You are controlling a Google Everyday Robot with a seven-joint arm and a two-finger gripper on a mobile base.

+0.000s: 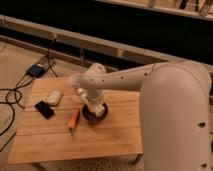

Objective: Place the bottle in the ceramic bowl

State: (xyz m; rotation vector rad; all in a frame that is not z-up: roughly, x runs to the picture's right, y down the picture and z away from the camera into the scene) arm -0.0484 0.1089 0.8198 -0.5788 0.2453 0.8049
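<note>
The dark maroon ceramic bowl [95, 114] sits near the middle of the wooden table [110, 137]. My gripper [98, 106] hangs directly over the bowl, pointing down into it, at the end of the bulky white arm that reaches in from the right. It is shut. A whitish piece that I take for the bottle [102, 108] shows at the gripper's tip just above the bowl's inside. Most of the bottle is hidden by the hand.
A flat white rounded block [53, 96] and a black flat device [44, 109] lie on the table's left part. An orange stick-like object [74, 119] lies just left of the bowl. Cables and a small box [36, 70] are on the floor to the left.
</note>
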